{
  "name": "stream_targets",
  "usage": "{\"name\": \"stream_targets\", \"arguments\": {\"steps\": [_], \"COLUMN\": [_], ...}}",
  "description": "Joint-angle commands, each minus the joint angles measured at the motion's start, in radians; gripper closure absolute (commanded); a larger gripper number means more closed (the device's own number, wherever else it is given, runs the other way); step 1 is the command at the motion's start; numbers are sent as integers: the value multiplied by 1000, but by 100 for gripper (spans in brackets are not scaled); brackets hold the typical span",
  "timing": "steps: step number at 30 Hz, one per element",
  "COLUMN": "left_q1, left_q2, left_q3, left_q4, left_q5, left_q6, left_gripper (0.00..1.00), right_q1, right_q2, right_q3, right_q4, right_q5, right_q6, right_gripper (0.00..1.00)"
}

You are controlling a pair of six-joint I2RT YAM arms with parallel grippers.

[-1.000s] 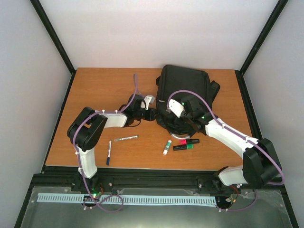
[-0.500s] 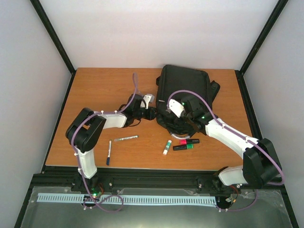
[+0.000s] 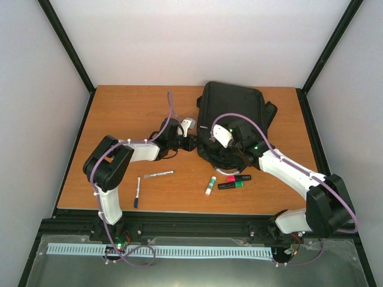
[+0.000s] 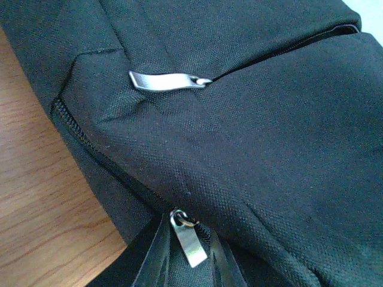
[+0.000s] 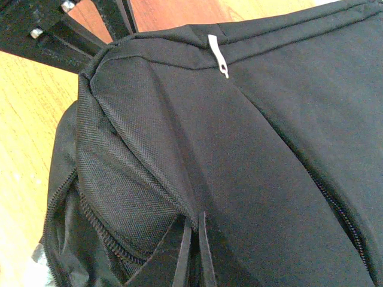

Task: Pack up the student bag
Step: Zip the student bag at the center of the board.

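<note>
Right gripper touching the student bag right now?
Touching. The right wrist view shows it: the right gripper is shut on a pinched fold of the student bag, and the fabric's creases run straight into its fingertips.

The wooden surface [image 3: 119, 113] filled the middle of the top view, orange-brown with a faint grain. Plain white walls [image 3: 197, 42] closed it in at the back and on both sides. Black frame posts [image 3: 64, 43] slanted down from the upper left and upper right of the frame to its far corners. Along the bottom lay a black rail [image 3: 197, 224], a white slotted strip [image 3: 161, 252] and a grey metal sheet [image 3: 197, 272]. The light was soft and even.
</note>
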Motion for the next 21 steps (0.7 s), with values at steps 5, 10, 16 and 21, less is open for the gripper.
{"name": "stream_targets", "arguments": {"steps": [5, 10, 16, 21], "left_q1": [-7, -8, -10, -10], "left_q2": [92, 101, 32, -23], "left_q3": [75, 52, -2, -34], "left_q4": [108, 160, 157, 78], "left_q5": [85, 92, 68, 41], "left_q6": [-49, -86, -93, -86], "left_gripper": [74, 81, 90, 97], "right_q1": [-18, -23, -26, -27], "right_q2": [-11, -13, -8, -2], "right_q3": [-2, -4, -3, -4], "right_q4": [33, 33, 34, 32], "right_q5": [15, 12, 12, 13], "right_q6": [17, 17, 18, 15], "right_gripper": [97, 97, 97, 97]}}
